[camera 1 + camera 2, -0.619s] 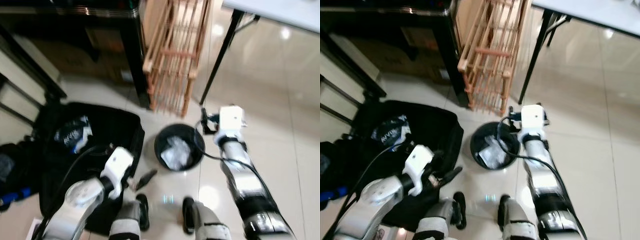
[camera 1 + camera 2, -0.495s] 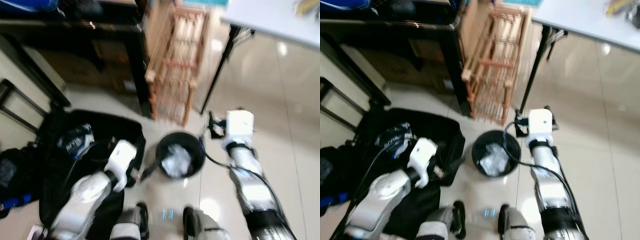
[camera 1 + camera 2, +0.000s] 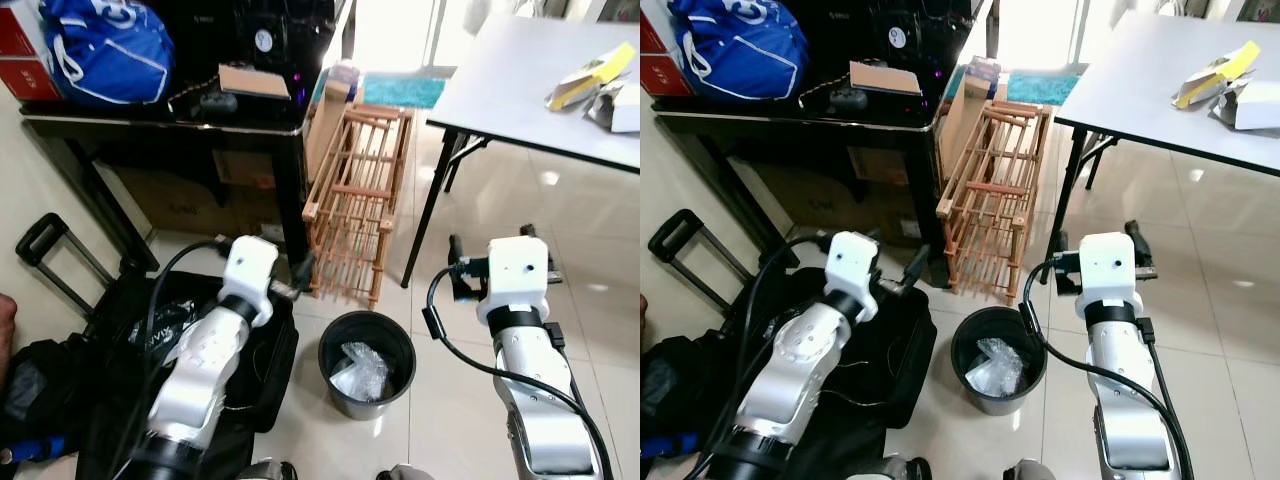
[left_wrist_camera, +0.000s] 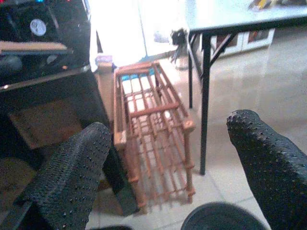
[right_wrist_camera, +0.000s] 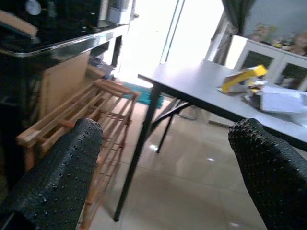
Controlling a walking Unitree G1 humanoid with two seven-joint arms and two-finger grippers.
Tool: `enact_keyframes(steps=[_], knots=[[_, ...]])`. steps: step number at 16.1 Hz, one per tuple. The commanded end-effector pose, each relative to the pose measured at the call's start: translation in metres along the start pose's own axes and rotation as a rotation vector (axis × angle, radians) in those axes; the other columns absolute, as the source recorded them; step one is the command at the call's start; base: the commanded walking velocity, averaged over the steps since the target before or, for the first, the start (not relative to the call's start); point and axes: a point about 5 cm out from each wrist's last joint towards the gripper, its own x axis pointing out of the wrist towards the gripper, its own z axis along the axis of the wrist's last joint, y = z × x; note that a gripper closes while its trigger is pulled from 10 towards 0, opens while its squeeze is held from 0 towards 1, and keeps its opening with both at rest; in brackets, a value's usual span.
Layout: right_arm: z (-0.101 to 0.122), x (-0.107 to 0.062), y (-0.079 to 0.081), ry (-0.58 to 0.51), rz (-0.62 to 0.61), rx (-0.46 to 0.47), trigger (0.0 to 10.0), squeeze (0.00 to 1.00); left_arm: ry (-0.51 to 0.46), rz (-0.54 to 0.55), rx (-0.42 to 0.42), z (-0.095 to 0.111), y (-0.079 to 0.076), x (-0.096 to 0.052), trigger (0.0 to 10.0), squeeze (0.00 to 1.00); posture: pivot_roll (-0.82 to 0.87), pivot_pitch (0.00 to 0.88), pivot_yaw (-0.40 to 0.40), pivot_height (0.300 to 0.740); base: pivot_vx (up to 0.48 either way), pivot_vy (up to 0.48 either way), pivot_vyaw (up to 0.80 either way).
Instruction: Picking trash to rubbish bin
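Where the tiled floor point(image 3: 600, 330) runs between the robot's two raised arms, the rubbish bin point(image 3: 366, 363) stands upright, a round black tub with crumpled clear plastic trash point(image 3: 361, 371) lying in its bottom. Just behind it stands a wooden rack point(image 3: 353, 207), upright beside the end of a black cabinet point(image 3: 200, 130). On the robot's left side, touching nothing in the bin, an open black suitcase point(image 3: 200, 330) lies on the floor with its handle point(image 3: 40, 250) pulled out.

Up beside the cabinet the left claw point(image 4: 163, 163) hangs with its two black fingers point(image 4: 67, 177) spread wide and nothing between them; the rack and the bin's rim show through the gap. Over on the far side of the bin the right claw point(image 5: 163, 158) is likewise spread wide and bare, pointing at a grey surface point(image 3: 530, 80) on black legs.

That surface carries a yellow packet point(image 3: 585, 75) and a white box point(image 3: 618, 105). A blue bag point(image 3: 105, 50) and a flat cardboard box point(image 3: 255, 80) sit on top of the cabinet.
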Motion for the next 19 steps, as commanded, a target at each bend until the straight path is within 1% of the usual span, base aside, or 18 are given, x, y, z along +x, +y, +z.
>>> enact_keyframes(steps=[1, 3, 5, 10, 15, 19], knots=[[0.004, 0.003, -0.007, 0.009, -0.053, 0.012, 10.0, 0.0, -0.011, -0.015, -0.001, 0.001, -0.002, 0.001, 10.0, 0.0, -0.07, 0.046, 0.063, 0.74, 0.0, 0.0, 0.0], [0.0, 0.008, -0.021, 0.044, -0.156, 0.041, 10.0, 0.0, -0.013, -0.011, -0.018, -0.001, -0.003, 0.003, 10.0, 0.0, -0.06, 0.035, 0.049, 0.74, 0.0, -0.289, 0.0], [-0.001, 0.008, -0.025, 0.063, -0.194, 0.049, 10.0, 0.0, -0.01, -0.006, -0.03, -0.003, -0.004, 0.004, 10.0, 0.0, -0.06, 0.028, 0.043, 0.74, 0.0, -0.349, 0.0], [0.0, 0.004, -0.018, 0.069, -0.17, 0.05, 10.0, 0.0, -0.006, -0.016, -0.042, -0.006, -0.008, 0.006, 10.0, 0.0, -0.07, 0.032, 0.028, 0.74, 0.0, -0.365, 0.0], [0.001, 0.004, -0.007, 0.072, -0.111, 0.066, 10.0, 0.0, 0.0, -0.01, -0.043, -0.008, -0.005, 0.008, 10.0, 0.0, -0.07, 0.036, 0.023, 0.74, 0.0, -0.379, 0.0], [0.001, 0.006, -0.006, 0.074, -0.11, 0.068, 10.0, 0.0, 0.004, -0.014, -0.044, -0.009, -0.008, 0.008, 10.0, 0.0, -0.07, 0.033, 0.022, 0.74, 0.0, -0.416, 0.0]])
